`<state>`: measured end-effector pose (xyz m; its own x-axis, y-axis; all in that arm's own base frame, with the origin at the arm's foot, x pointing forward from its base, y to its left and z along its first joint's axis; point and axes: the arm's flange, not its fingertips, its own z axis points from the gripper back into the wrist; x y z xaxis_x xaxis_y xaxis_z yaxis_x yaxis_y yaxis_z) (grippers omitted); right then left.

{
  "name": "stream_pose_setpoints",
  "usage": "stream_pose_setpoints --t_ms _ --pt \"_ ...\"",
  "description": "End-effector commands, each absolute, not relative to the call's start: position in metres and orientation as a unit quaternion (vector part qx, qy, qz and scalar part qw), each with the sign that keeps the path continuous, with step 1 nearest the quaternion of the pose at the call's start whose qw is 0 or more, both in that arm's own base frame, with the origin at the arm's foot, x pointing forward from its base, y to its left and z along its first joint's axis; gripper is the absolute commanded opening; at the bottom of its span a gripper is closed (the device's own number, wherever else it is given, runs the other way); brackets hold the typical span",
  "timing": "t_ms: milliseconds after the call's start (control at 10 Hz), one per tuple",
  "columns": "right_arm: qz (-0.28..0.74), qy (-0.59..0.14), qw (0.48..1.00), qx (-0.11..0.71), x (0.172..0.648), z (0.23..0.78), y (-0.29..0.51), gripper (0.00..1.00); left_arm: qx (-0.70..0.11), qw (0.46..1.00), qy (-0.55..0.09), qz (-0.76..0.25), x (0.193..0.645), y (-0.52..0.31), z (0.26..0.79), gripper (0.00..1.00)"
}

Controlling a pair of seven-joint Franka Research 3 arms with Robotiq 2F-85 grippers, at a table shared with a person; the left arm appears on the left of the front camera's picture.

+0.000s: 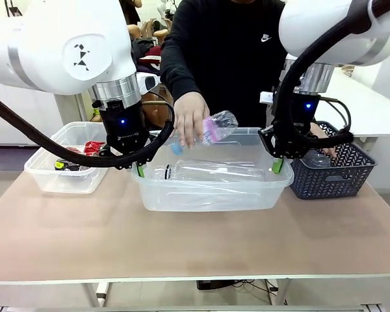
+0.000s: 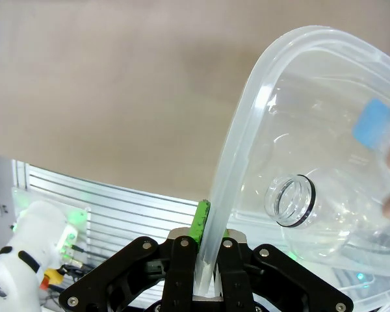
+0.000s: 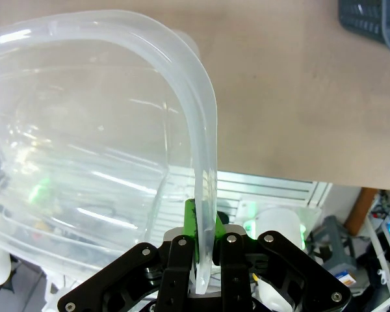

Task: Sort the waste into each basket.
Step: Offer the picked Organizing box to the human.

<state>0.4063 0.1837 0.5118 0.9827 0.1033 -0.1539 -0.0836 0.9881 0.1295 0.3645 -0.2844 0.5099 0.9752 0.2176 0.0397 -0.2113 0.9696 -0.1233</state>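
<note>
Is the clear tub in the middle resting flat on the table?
No, both grippers pinch the clear tub by its end rims, holding it above the table.

Brightness: bright, even indoor light in all three views.
Light source: overhead and diffuse, judging by the soft, faint shadow beneath the big clear tub [image 1: 211, 188] at frame centre on the table [image 1: 182, 240].
Glare: white highlights on the glossy arm shells in the upper corners of the front view; pale streaks on the tub wall [image 3: 84, 149] in the right wrist view.
Blur: the person's hand [image 1: 190, 118] and the bottle [image 1: 218, 125] it holds are slightly smeared; a blue cap [image 2: 374, 122] at the right edge of the left wrist view is soft.
Distortion: wide-angle bending curves the tub rim [image 2: 240, 136] strongly.
Focus: backgrounds low in both wrist views are soft.
</note>
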Motion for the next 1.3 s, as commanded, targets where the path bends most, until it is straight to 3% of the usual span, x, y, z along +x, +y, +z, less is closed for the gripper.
stream_pose_setpoints --t_ms 0,1200 --pt "0.053 0.083 0.993 0.066 0.4023 0.5149 0.1859 0.05 -0.066 0.990 -0.033 0.119 0.3646 -0.2795 0.5090 0.04" --pt "0.053 0.083 0.993 0.066 0.4023 0.5149 0.1859 0.05 -0.066 0.990 -0.033 0.119 0.3646 -0.2795 0.5090 0.04"
